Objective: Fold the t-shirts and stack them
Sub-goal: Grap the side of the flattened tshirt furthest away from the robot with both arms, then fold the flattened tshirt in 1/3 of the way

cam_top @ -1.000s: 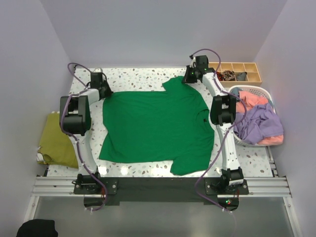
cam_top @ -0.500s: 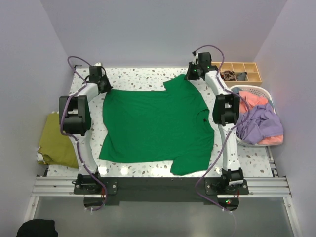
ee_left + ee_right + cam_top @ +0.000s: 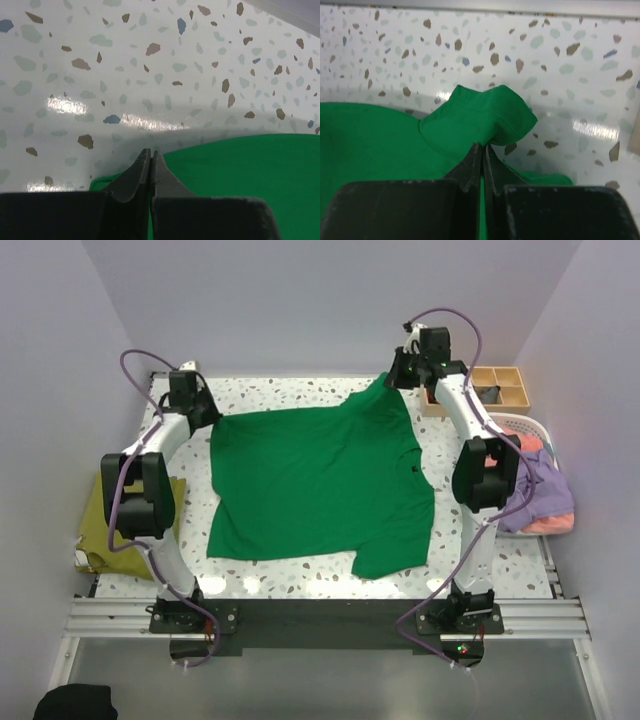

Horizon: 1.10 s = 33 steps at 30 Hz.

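The large bright green t-shirt [image 3: 315, 480] is spread over the speckled table [image 3: 290, 395], its far edge lifted. My left gripper [image 3: 205, 418] is shut on the shirt's far left corner; the wrist view shows green cloth [image 3: 235, 175] under and between the closed fingertips [image 3: 150, 155]. My right gripper [image 3: 395, 380] is shut on the far right sleeve, whose hem [image 3: 480, 117] bunches above the pinched fingertips [image 3: 482, 147]. An olive-yellow shirt [image 3: 112, 520] lies on the table's left edge. Lavender [image 3: 540, 485] and coral-pink [image 3: 545, 523] shirts fill the basket.
A white slatted basket [image 3: 520, 425] stands at the right edge. A wooden divided tray [image 3: 500, 388] with small dark fabric pieces sits at the back right. A dark fabric lump [image 3: 75, 702] lies on the floor at bottom left. Walls close in behind and beside.
Both arms have risen and pulled toward the back, each holding a far corner. The green shirt has slid away from the near edge and stretched flatter, its near sleeve drawn up.
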Motion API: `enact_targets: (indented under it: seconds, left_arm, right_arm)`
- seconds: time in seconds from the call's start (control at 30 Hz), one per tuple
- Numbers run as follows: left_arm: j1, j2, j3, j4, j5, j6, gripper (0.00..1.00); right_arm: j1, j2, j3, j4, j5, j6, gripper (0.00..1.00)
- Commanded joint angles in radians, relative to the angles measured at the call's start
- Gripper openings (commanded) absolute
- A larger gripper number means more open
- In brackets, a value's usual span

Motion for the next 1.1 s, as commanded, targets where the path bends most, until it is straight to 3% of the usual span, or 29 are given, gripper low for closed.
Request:
enact_targets:
  seconds: [0.0, 0.37, 0.77, 1.07]
  left_arm:
    - [-0.003, -0.109, -0.112, 0.011, 0.019, -0.024, 0.00]
    - [-0.002, -0.253, -0.319, 0.013, -0.014, -0.044, 0.00]
    - [-0.002, -0.275, -0.359, -0.032, -0.051, -0.039, 0.00]
    - [-0.003, -0.267, -0.382, -0.066, -0.074, -0.035, 0.00]
  right_arm:
    - [-0.006, -0.117, -0.144, 0.006, 0.008, -0.017, 0.00]
    - [0.000, -0.257, -0.422, 0.013, 0.001, -0.011, 0.00]
    - [0.024, -0.432, -0.648, -0.025, 0.158, 0.035, 0.00]
    - [0.044, -0.415, -0.694, -0.123, 0.212, 0.039, 0.00]
